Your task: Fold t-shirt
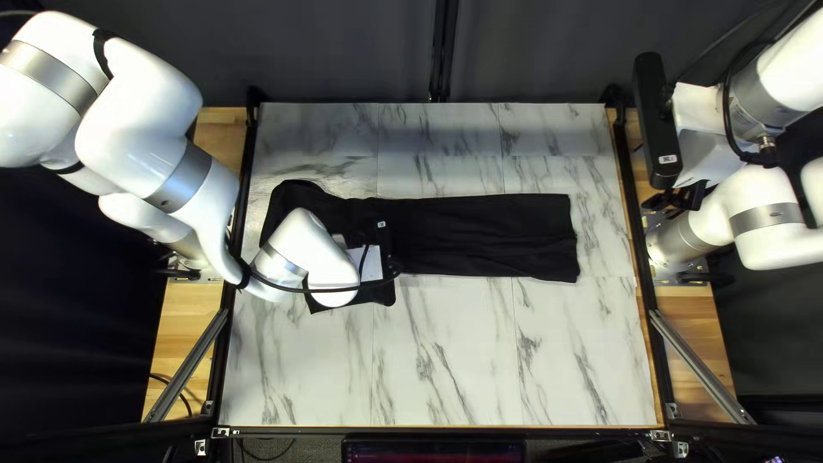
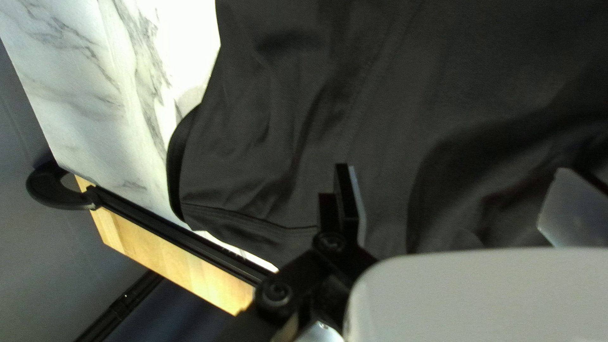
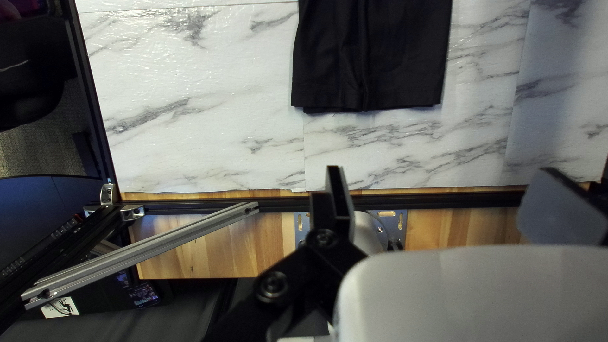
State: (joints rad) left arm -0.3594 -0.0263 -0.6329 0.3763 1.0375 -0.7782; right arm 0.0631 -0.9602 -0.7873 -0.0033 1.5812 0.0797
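The black t-shirt (image 1: 489, 236) is laid across the marble-patterned tabletop (image 1: 463, 360), its body seemingly folded lengthwise, with crosswise folding still needed, while the left gripper (image 2: 454, 170) and right gripper (image 3: 443, 170) are both held with fingers apart.

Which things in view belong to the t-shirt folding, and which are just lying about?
Part of the job:
- black t-shirt, partly folded
- left gripper, open over it
- right gripper, open
- marbled tabletop, under the shirt

Not part of it:
- dark curtain
- screen past the near edge
- diagonal metal struts
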